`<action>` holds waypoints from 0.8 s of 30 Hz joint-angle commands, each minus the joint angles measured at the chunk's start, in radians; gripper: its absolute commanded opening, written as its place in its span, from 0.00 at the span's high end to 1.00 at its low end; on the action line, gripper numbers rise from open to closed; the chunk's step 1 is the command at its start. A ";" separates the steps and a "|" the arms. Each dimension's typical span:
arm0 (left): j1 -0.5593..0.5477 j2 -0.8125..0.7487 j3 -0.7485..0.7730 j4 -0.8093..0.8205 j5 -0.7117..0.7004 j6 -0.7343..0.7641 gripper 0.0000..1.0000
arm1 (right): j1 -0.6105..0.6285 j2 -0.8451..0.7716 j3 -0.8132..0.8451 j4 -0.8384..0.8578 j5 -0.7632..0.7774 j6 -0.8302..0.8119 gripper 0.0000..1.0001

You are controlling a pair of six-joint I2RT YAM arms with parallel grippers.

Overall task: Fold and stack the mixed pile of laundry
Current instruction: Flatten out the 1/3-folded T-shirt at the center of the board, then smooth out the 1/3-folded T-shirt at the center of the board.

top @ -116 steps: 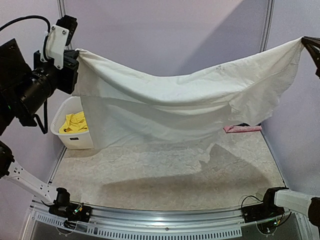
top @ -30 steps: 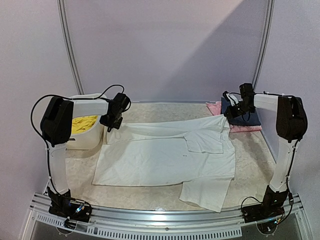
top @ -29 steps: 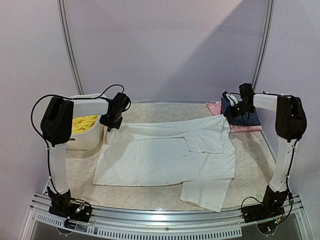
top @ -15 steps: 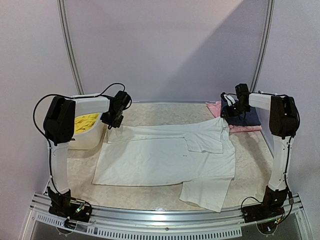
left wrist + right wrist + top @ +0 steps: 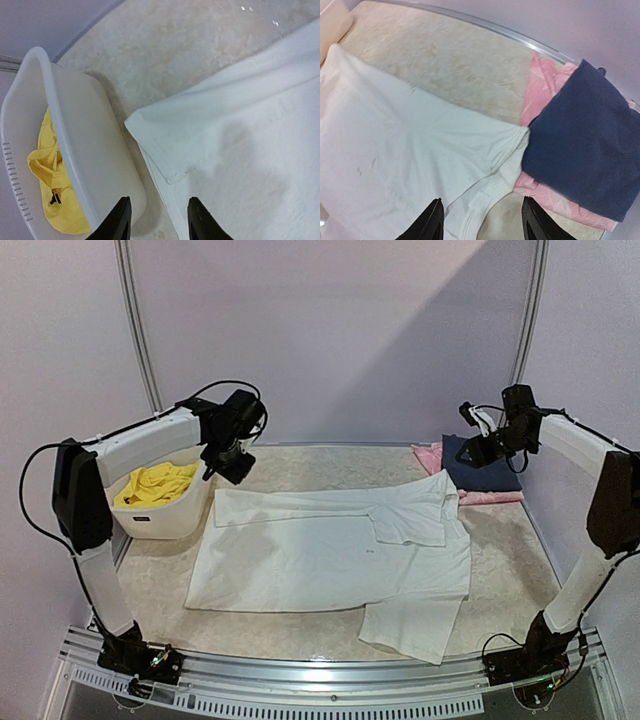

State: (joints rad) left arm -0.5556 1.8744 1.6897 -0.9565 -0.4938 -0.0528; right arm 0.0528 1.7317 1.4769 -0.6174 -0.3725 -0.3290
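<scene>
The white T-shirt (image 5: 330,550) lies spread flat on the table, its far edge running from the basket to the folded stack. In the left wrist view its far left corner (image 5: 150,125) lies below my left gripper (image 5: 159,225), which is open and empty. That left gripper (image 5: 233,466) hovers above this corner. My right gripper (image 5: 480,451) hangs open over the shirt's far right corner. From the right wrist the T-shirt (image 5: 405,135) and its neck hem show beneath the open right gripper (image 5: 482,222). The yellow shorts (image 5: 155,483) (image 5: 45,170) lie in the basket.
A white plastic basket (image 5: 165,517) (image 5: 85,165) stands at the back left beside the shirt. A folded navy cloth (image 5: 480,468) (image 5: 585,145) rests on a pink cloth (image 5: 490,497) (image 5: 545,85) at the back right, touching the shirt's corner.
Both grippers have opened and let go of the shirt's far corners, then risen away from it. Before that the shirt was lowered from the air onto the table.
</scene>
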 commanded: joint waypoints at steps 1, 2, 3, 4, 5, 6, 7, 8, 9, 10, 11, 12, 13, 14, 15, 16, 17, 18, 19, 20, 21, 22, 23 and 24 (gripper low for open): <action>0.024 0.018 -0.091 -0.103 0.153 0.147 0.61 | 0.029 -0.064 -0.161 -0.188 -0.140 -0.198 0.47; 0.026 0.029 -0.087 -0.105 0.132 0.170 0.62 | 0.042 -0.073 -0.192 -0.215 -0.153 -0.231 0.48; 0.026 0.053 -0.069 -0.119 0.098 0.190 0.63 | 0.059 -0.084 -0.225 -0.239 -0.159 -0.277 0.48; 0.029 0.076 -0.048 -0.147 0.080 0.209 0.63 | 0.075 -0.103 -0.275 -0.255 -0.157 -0.311 0.48; 0.031 0.099 -0.031 -0.165 0.080 0.231 0.63 | 0.091 -0.117 -0.313 -0.262 -0.142 -0.337 0.48; 0.031 0.116 -0.022 -0.168 0.082 0.248 0.63 | 0.106 -0.137 -0.354 -0.259 -0.119 -0.372 0.48; 0.030 0.135 -0.019 -0.171 0.081 0.267 0.63 | 0.114 -0.152 -0.387 -0.252 -0.101 -0.387 0.48; 0.031 0.155 -0.016 -0.174 0.073 0.281 0.63 | 0.117 -0.172 -0.415 -0.248 -0.087 -0.403 0.48; 0.031 0.174 -0.014 -0.176 0.058 0.295 0.62 | 0.117 -0.184 -0.433 -0.242 -0.077 -0.412 0.48; 0.032 0.195 -0.011 -0.180 0.047 0.312 0.62 | 0.117 -0.191 -0.448 -0.240 -0.070 -0.411 0.48; 0.034 0.213 -0.009 -0.180 0.039 0.326 0.62 | 0.118 -0.197 -0.457 -0.240 -0.069 -0.408 0.48; 0.037 0.230 -0.006 -0.180 0.032 0.336 0.63 | 0.118 -0.200 -0.465 -0.240 -0.073 -0.406 0.48; 0.040 0.246 -0.001 -0.181 0.022 0.340 0.63 | 0.118 -0.203 -0.474 -0.239 -0.082 -0.402 0.48; 0.044 0.259 0.005 -0.183 0.009 0.342 0.64 | 0.118 -0.206 -0.480 -0.239 -0.093 -0.398 0.48; 0.046 0.270 0.010 -0.183 -0.001 0.343 0.64 | 0.117 -0.208 -0.488 -0.238 -0.102 -0.394 0.48; 0.048 0.277 0.011 -0.182 -0.009 0.348 0.65 | 0.118 -0.208 -0.498 -0.236 -0.107 -0.393 0.48; 0.051 0.283 0.011 -0.179 -0.012 0.352 0.66 | 0.119 -0.208 -0.509 -0.232 -0.101 -0.395 0.47; 0.053 0.288 0.011 -0.179 -0.012 0.353 0.66 | 0.121 -0.205 -0.516 -0.227 -0.092 -0.397 0.47; 0.053 0.291 0.011 -0.179 -0.011 0.354 0.67 | 0.120 -0.202 -0.520 -0.223 -0.083 -0.403 0.47; 0.055 0.294 0.007 -0.177 -0.011 0.355 0.68 | 0.119 -0.200 -0.521 -0.222 -0.078 -0.406 0.47; 0.055 0.296 0.002 -0.176 -0.010 0.355 0.69 | 0.121 -0.197 -0.520 -0.222 -0.077 -0.407 0.48; 0.056 0.298 -0.001 -0.176 -0.005 0.355 0.70 | 0.120 -0.197 -0.518 -0.222 -0.082 -0.407 0.47; 0.056 0.299 -0.005 -0.176 0.002 0.356 0.71 | 0.120 -0.197 -0.515 -0.224 -0.088 -0.407 0.47; 0.057 0.301 -0.008 -0.174 0.012 0.355 0.72 | 0.120 -0.198 -0.512 -0.225 -0.095 -0.405 0.47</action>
State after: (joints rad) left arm -0.5079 2.1601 1.6711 -1.1210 -0.4904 0.2855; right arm 0.1738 1.5352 0.9615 -0.8494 -0.4549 -0.7181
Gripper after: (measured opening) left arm 0.292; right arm 0.525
